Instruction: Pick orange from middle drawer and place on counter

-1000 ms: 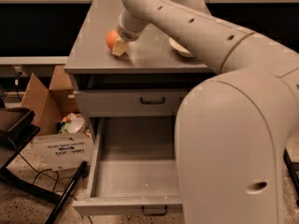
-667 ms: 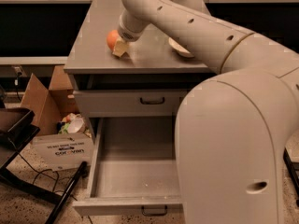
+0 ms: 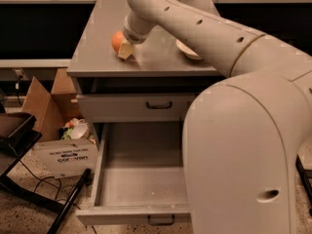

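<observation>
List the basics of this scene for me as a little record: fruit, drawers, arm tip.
orange: on the counter, left part
end effector: at the orange, against its right side
middle drawer: pulled open
drawer above it: shut
white bowl: on the counter, right of the orange
cardboard box: on the floor at left

Fingers (image 3: 125,50) open beside the orange (image 3: 117,40) on the counter (image 3: 161,60).

tabletop (image 3: 97,38): grey metal, slight sheen. middle drawer (image 3: 141,179): grey metal too, matt inside. orange (image 3: 117,40): smooth skin, near the tabletop's left edge, gripper (image 3: 126,48) right at it. arm (image 3: 204,28): smooth off-white plastic shell. bowl (image 3: 187,50): white, glossy. box (image 3: 44,101): brown cardboard, matt.
</observation>
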